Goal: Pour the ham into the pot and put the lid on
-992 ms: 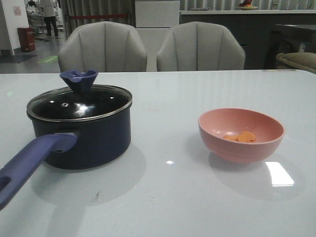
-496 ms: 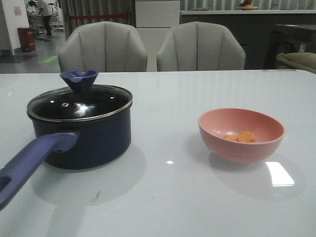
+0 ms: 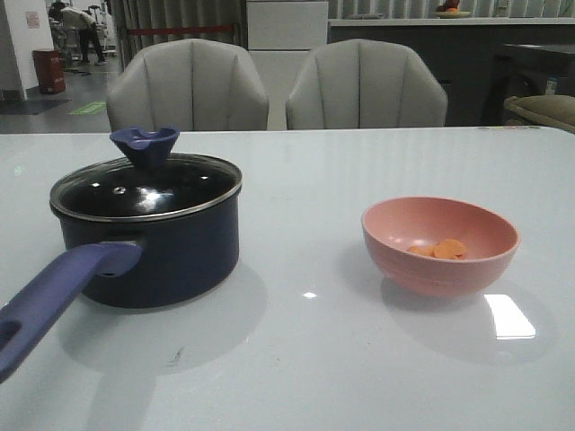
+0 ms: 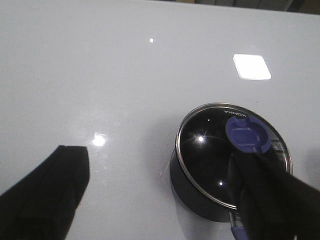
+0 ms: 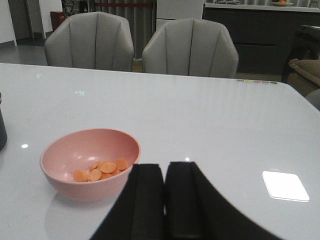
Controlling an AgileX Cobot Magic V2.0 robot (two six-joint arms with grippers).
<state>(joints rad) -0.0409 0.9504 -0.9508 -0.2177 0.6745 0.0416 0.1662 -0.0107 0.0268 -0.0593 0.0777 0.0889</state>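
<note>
Spanning every view is the tabletop [image 3: 305,359]: pale, glossy, flat, throwing back lamp glare. Two grey padded chairs [image 3: 189,85] stand at its far edge.

Pot [image 3: 148,238]: left side, dark navy, round, straight-walled, smooth enamel look; long purplish-blue handle pointing near-left, probably set so for an easy grip from the robot's side.

Lid [image 3: 144,189]: seated on the pot, dark glass with shiny metal rim, flared blue knob on top. It covers the opening, so judged the lid must come off before any pouring.

Bowl [image 3: 440,244]: right side, well apart from the pot, pink, matte, rounded walls, upright on the tabletop.

Ham [image 3: 438,249]: a few thin round orange slices lying flat in the bowl's bottom, overlapping; none in the pot as far as visible. Pouring not yet begun.

Left hand [image 4: 160,200]: near side of the pot, not yet above it, fingers spread wide, holding nothing; one dark finger overlaps the lid's edge in the left wrist view, the other well off over bare tabletop. Placement suits an approach to the knob, judged.

Right hand [image 5: 165,200]: near side of the bowl, well above the tabletop, fingers pressed together with nothing between them; apart from the bowl. Neither hand shows in the front view.
</note>
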